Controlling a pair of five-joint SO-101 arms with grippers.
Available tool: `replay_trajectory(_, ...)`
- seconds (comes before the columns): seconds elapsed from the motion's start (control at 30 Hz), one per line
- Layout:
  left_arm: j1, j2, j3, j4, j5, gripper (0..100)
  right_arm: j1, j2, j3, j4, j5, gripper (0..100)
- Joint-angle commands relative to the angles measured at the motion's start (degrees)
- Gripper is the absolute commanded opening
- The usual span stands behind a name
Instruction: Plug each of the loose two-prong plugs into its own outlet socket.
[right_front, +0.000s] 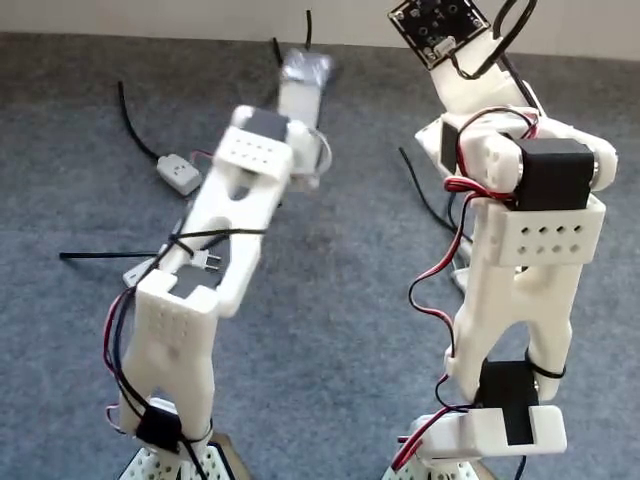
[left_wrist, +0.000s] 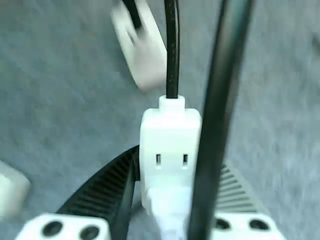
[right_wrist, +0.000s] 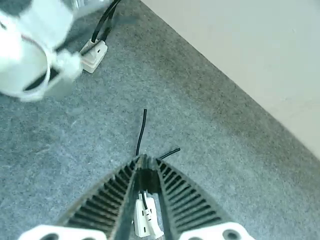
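Left jaws clamp a white socket (left_wrist: 170, 155), right jaws are shut and empty; overhead lies a loose plug (right_front: 207, 262).

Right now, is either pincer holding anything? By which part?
Only the left. Left pincer clamps a white socket by its sides. Right pincer is shut and empty.

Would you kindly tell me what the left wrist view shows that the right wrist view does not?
Only left wrist: the left gripper holding a white two-slot outlet socket on a black cord, with a thick black cable across it. Only right wrist: the right gripper shut and empty, a pale wall, the other white arm. Both: grey carpet.
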Motion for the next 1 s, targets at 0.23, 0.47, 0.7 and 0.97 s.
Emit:
replay_trajectory(0.23,-5.6,17.7,-32.7,-6.9,-9.8,2,0.6,-2.9,-1.2,-0.1,0.6,0.9)
replay_trajectory(0.47,-8.7,32.3,-40.8,-9.6,-19.4,18,0.7,-3.0,-1.2,0.2,0.6,0.9)
replay_trajectory(0.7,-11.6,35.6,-48.6,-10.5,-21.2,33,0.7,-3.0,-1.2,0.2,0.6,0.9)
replay_trajectory(0.97,-15.9,25.1,-58.6,-10.1,-21.3,33,0.6,-3.0,-1.2,0.9,0.7,0.9)
